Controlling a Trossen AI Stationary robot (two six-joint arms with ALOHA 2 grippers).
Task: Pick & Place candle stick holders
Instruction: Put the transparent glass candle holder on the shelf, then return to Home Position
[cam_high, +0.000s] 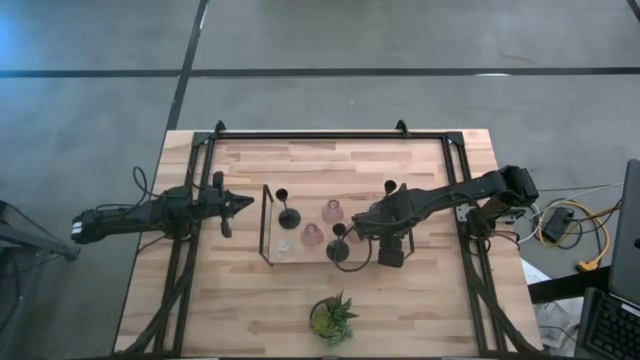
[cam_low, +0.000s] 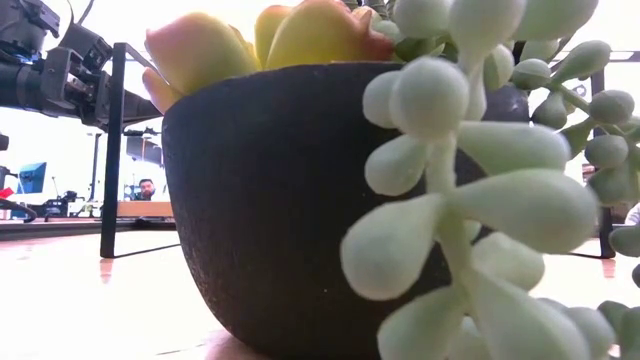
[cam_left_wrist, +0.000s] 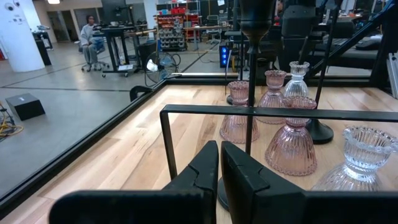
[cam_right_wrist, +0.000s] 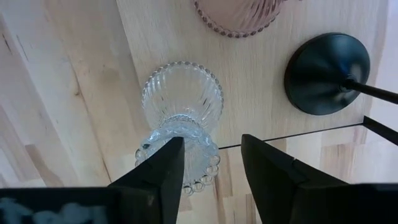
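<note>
A black wire-framed wooden tray (cam_high: 264, 225) holds a black holder (cam_high: 288, 215), two pink holders (cam_high: 332, 211) (cam_high: 312, 235) and a clear one (cam_high: 285, 247). Another black holder (cam_high: 338, 248) stands by my right gripper (cam_high: 344, 234), and a third (cam_high: 390, 190) stands beyond the arm. My right gripper (cam_right_wrist: 211, 165) is open, pointing down over a clear glass holder (cam_right_wrist: 182, 106) that stands upright on the wood. One finger (cam_right_wrist: 163, 171) overlaps its beaded cup. My left gripper (cam_high: 238, 205) (cam_left_wrist: 219, 168) is shut and empty, just left of the tray. My right gripper comes at the clear holder's cup (cam_right_wrist: 198, 167) from above. One finger covers part of the cup and the other stands apart from it. I cannot tell whether the finger touches the glass.
A potted plant (cam_high: 333, 318) stands near the front edge and fills the low view (cam_low: 270, 200). The tray's wire rim (cam_left_wrist: 261, 111) stands right in front of my left gripper. A black base (cam_right_wrist: 326, 71) and a pink holder (cam_right_wrist: 239, 15) stand near the clear one. A person (cam_left_wrist: 90, 37) sits far off.
</note>
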